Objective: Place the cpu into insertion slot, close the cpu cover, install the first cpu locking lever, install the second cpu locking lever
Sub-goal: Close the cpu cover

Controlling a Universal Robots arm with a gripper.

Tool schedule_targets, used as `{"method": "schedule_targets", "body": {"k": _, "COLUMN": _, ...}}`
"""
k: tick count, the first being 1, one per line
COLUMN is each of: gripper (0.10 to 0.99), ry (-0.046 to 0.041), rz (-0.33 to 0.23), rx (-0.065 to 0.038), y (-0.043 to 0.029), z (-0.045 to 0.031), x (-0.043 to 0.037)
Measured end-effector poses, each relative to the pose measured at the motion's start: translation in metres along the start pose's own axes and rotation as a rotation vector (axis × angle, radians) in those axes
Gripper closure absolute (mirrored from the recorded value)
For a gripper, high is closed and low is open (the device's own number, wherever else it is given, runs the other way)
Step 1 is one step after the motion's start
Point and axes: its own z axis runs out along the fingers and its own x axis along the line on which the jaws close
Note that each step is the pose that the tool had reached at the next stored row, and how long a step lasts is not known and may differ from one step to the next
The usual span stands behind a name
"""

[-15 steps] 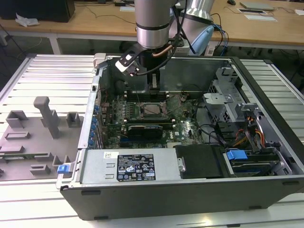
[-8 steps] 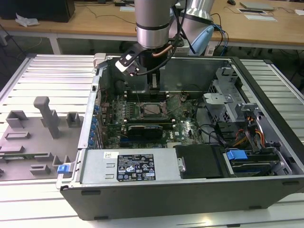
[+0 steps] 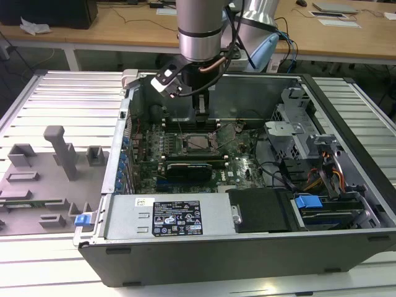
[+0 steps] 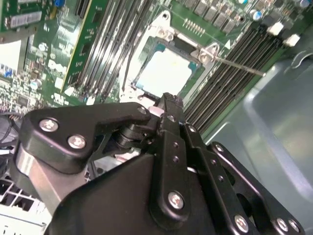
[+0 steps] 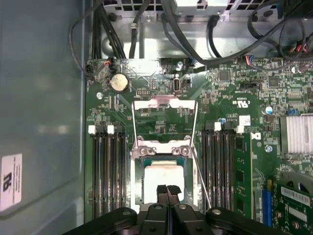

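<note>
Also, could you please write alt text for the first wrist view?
The gripper, fingers shut together, is poised at the edge of the pale cpu, which lies in the insertion slot, with the silver cpu cover standing open beyond it. Black memory slots flank it on the green circuit board.

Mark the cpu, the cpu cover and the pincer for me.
cpu (image 5: pixel 164 175): first wrist view, middle of its pale metal face.
cpu cover (image 5: pixel 156 149): first wrist view, silver frame edge beside the window.
pincer (image 5: pixel 167 190): first wrist view, between its fingertips.
</note>
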Motion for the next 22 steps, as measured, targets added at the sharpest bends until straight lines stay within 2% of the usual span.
{"method": "schedule_targets", "body": {"k": 3, "gripper": 0.980, "ry": -0.0001, "rz": 0.000, "rx": 0.001, "y": 0.0071, "z": 0.0006, "x": 0.0001}}
{"method": "schedule_targets", "body": {"k": 18, "gripper": 0.980, "ry": -0.0002, "rz": 0.000, "rx": 0.004, "y": 0.0332, "z": 0.0028, "x": 0.0005}}
{"method": "schedule_targets", "body": {"k": 20, "gripper": 0.980, "ry": -0.0002, "rz": 0.000, "rx": 0.004, "y": 0.0376, "z": 0.0032, "x": 0.0006}}
{"method": "schedule_targets", "body": {"k": 22, "gripper": 0.980, "ry": -0.0002, "rz": 0.000, "rx": 0.005, "y": 0.0456, "z": 0.0039, "x": 0.0007}}
